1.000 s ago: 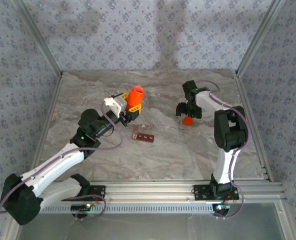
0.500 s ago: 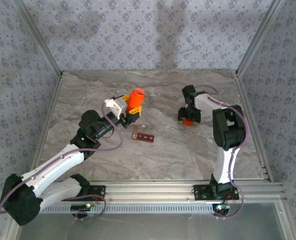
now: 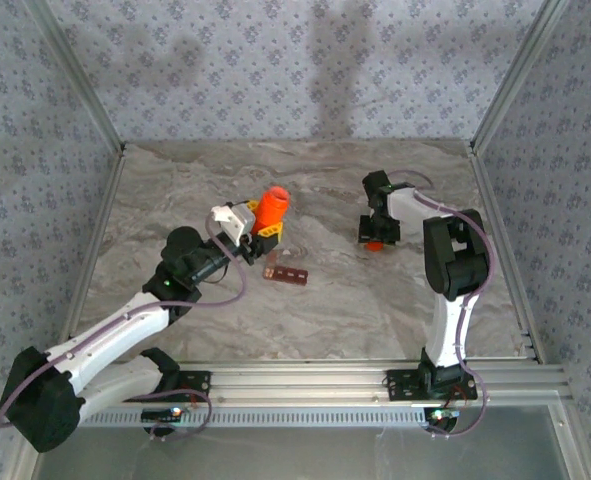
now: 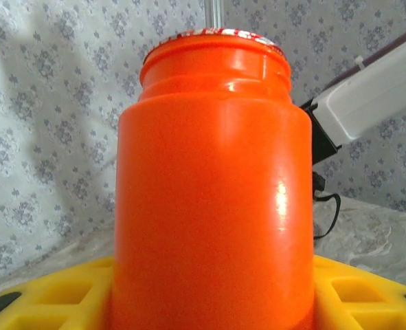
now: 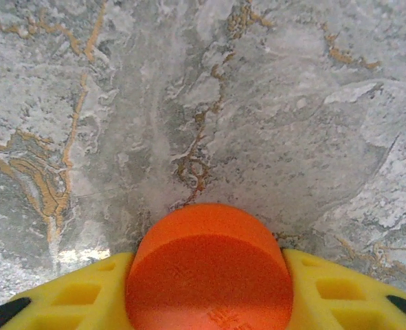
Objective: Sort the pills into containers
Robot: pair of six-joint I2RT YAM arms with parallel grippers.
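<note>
The left gripper [image 3: 266, 230] holds the orange bottle [image 3: 271, 205] above the table [image 3: 175, 190], a little left of the middle. Its yellow fingers [image 4: 93, 309] press on the lower part of the bottle from both sides, so the jaws are closed on it, as wide apart as the bottle is thick. In the top view the bottle leans a little, with its mouth up and away from the arm. In the left wrist view the bottle [image 4: 213, 185] stands very large before the camera, and its mouth has a thin red and white rim. I cannot tell what is inside.

The container strip [image 3: 287, 272] is dark red-brown with small square compartments in a row. It lies flat on the table just beside the bottle, on the side nearer to the arm bases, and nothing touches it. It is too small to see what the compartments hold.

The right gripper [image 3: 375, 238] is right of the middle, well apart from the bottle and the strip, and it points down at the table. In the right wrist view a round orange cap [image 5: 209, 265] sits between its fingers [image 5: 110, 282], which touch it on both sides, so these jaws are closed on the cap. I cannot tell whether the cap rests on the marble surface or is a little above it. In the top view the cap [image 3: 374, 245] is a small orange spot under the gripper.
</note>
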